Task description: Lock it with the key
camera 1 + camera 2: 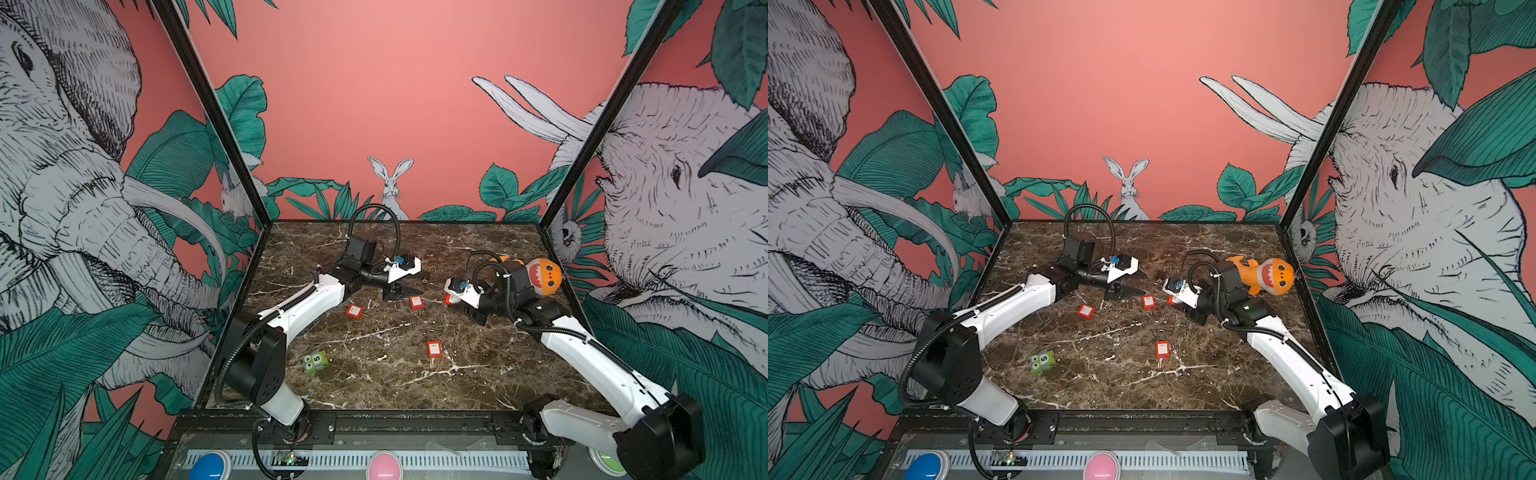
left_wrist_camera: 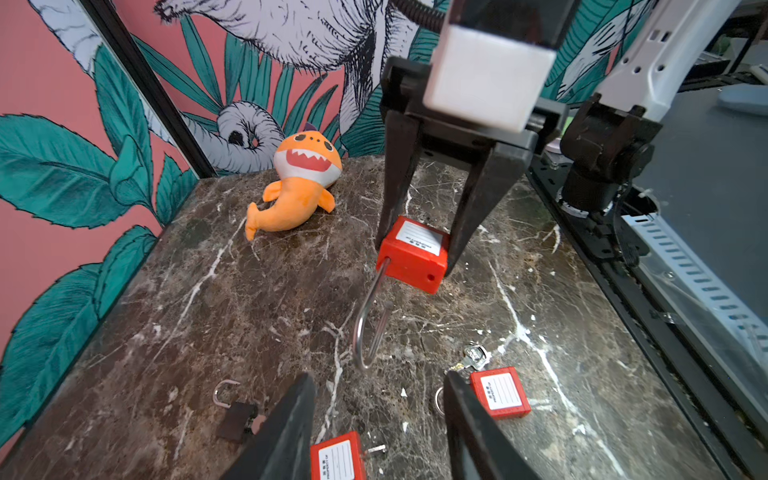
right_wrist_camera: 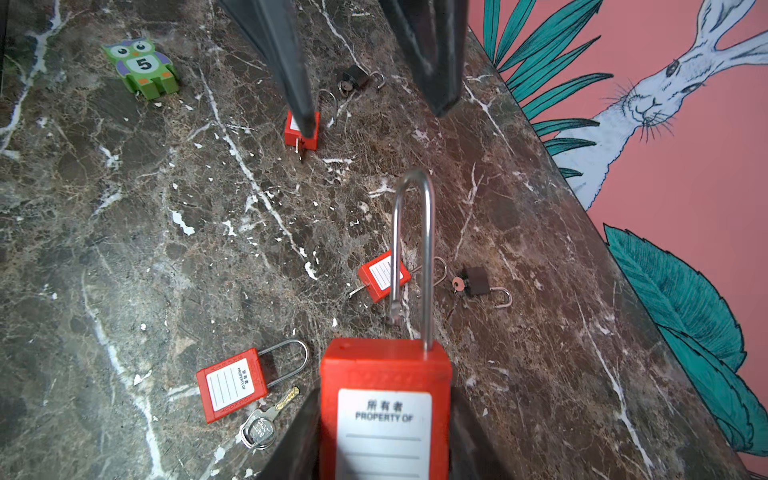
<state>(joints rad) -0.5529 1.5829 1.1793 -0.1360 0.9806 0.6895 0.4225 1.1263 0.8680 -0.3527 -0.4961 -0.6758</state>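
My right gripper [image 3: 384, 436] is shut on the body of a red padlock [image 3: 384, 407] [image 2: 411, 253], just above the marble. Its long steel shackle [image 3: 411, 249] [image 2: 368, 328] is swung open, with the free end out of its hole. The shackle points at my left gripper [image 2: 376, 415] [image 1: 405, 286], which stands open and holds nothing. A loose silver key [image 3: 266, 419] [image 2: 473, 357] with a brass blade lies on the table beside a second red padlock [image 3: 230, 384] [image 2: 500, 392]. A third red padlock [image 3: 380, 274] [image 2: 338, 457] lies below the left fingers with a key stuck in its bottom.
Another red padlock [image 1: 354, 311] and two small dark padlocks [image 3: 478, 282] [image 3: 355, 77] lie on the marble. An orange shark plush [image 1: 540, 274] sits behind the right arm. A green owl block [image 1: 315, 360] lies front left. Walls close in the table's sides and back.
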